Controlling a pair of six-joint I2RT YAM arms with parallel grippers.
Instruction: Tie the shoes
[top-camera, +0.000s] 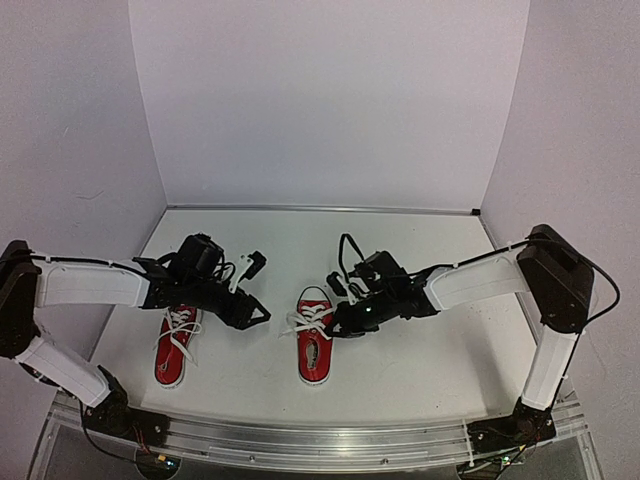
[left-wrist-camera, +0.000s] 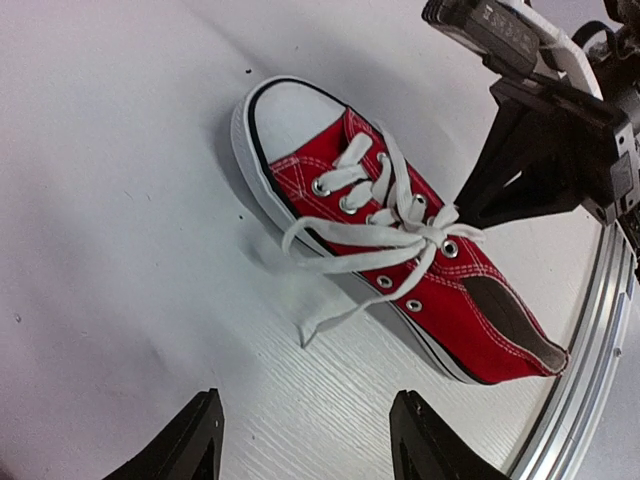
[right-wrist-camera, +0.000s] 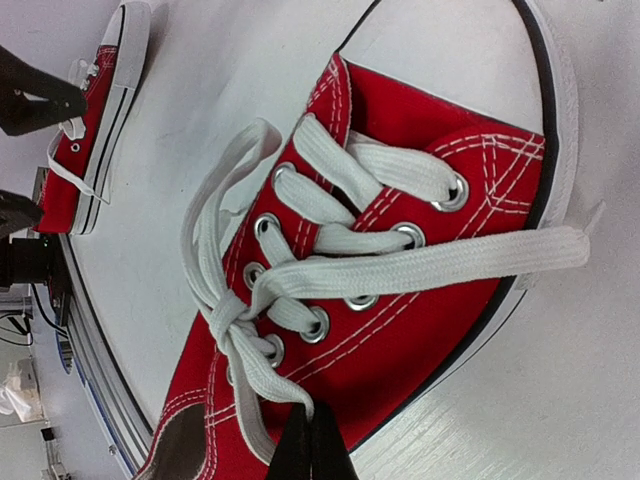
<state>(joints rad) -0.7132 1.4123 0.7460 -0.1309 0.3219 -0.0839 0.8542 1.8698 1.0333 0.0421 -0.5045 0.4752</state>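
Note:
Two small red sneakers with white laces lie on the white table. The left shoe (top-camera: 177, 345) has loose laces. The middle shoe (top-camera: 314, 340) has a knot with loops over its tongue and fills the right wrist view (right-wrist-camera: 400, 300); it also shows in the left wrist view (left-wrist-camera: 400, 240). My right gripper (top-camera: 340, 320) is shut on a loop of that shoe's white lace (right-wrist-camera: 265, 375) by the knot, its tips (right-wrist-camera: 308, 445) pressed together. My left gripper (top-camera: 255, 312) is open and empty (left-wrist-camera: 305, 450) over bare table, just left of the middle shoe, near a trailing lace end (left-wrist-camera: 310, 325).
A metal rail (top-camera: 300, 440) runs along the table's near edge. White walls close in the back and both sides. The left shoe also shows at the top left of the right wrist view (right-wrist-camera: 90, 130).

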